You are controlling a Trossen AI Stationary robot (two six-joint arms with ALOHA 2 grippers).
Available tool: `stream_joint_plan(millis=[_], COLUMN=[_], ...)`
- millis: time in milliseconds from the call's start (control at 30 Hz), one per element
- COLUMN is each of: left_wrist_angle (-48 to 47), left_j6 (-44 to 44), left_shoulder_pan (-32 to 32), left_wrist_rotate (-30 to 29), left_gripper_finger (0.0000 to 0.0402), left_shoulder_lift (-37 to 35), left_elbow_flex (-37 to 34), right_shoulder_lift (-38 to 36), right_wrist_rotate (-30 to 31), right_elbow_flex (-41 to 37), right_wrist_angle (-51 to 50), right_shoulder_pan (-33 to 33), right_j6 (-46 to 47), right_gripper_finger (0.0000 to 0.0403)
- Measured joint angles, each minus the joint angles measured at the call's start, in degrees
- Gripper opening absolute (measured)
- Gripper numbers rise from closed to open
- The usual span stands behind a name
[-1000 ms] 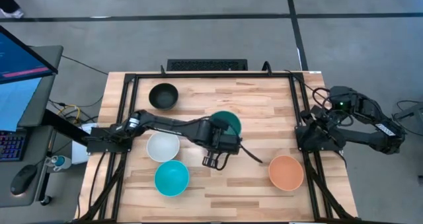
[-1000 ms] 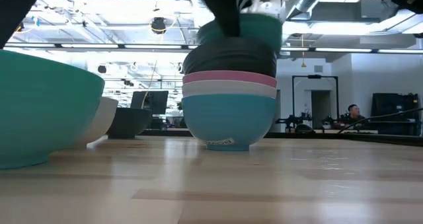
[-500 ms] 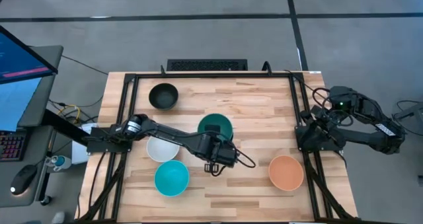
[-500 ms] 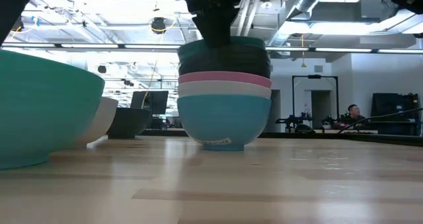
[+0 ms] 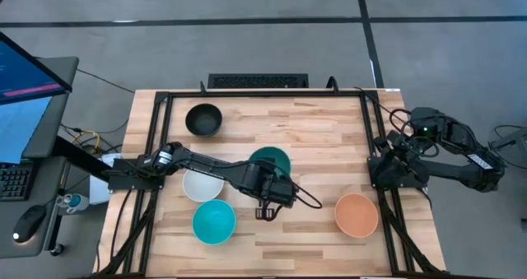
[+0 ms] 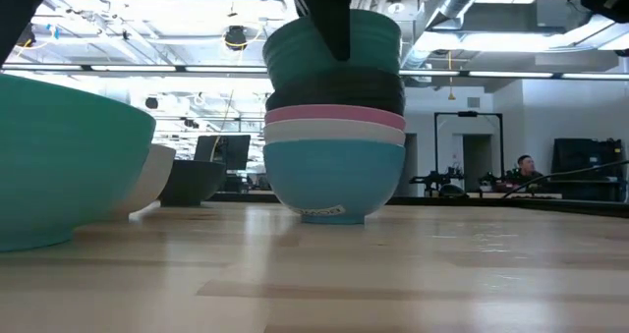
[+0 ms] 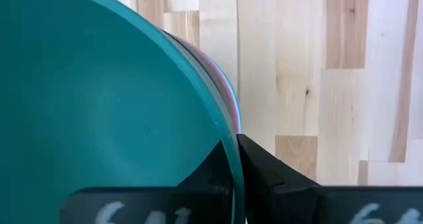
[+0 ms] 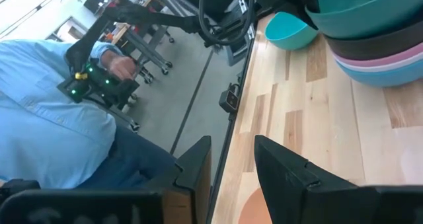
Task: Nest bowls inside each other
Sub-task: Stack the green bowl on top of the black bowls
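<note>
Both arms are dark, matte black, built of jointed segments. The left arm [image 5: 206, 161] carries a silver cylindrical joint and a thin black cable looping beside its gripper [image 5: 265, 211]. The right arm [image 5: 449, 151] shows coiled black cables. The right gripper [image 8: 231, 164] has two black wedge-shaped fingers.

In the low view the stack at centre frame reads, top down: teal-green bowl [image 6: 332, 46], black bowl [image 6: 334, 85], pink bowl [image 6: 334, 116], white bowl [image 6: 334, 132], cyan bowl [image 6: 334, 180]. In the high view an orange bowl [image 5: 356, 214] sits lower right, another black bowl [image 5: 203, 118] upper left. The worktop [image 5: 329, 139] is pale striped wood.
</note>
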Motion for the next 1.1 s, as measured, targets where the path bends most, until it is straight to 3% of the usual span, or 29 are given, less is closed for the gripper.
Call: stream_joint_plan(millis=[300, 500, 1100], left_wrist_angle=[-0.98, -0.07, 3.20], left_j6=[-0.11, -1.86, -3.94], left_shoulder_pan=[0.44, 1.14, 0.50], left_wrist_rotate=[-2.83, 2.15, 5.74], left_gripper_finger=[0.0000, 0.0015, 0.0048], left_shoulder_lift=[0.02, 0.11, -0.09], left_elbow_flex=[-0.06, -2.63, -1.79], right_shoulder_lift=[0.00, 0.01, 0.02], right_wrist_rotate=[-0.02, 0.00, 0.00], right_elbow_flex=[0.00, 0.00, 0.00], right_wrist_angle=[0.02, 0.00, -0.20], right_shoulder_pan=[0.00, -0.01, -0.02], right_j6=[0.00, 0.00, -0.04], right_gripper_finger=[0.0139, 0.0137, 0.0138])
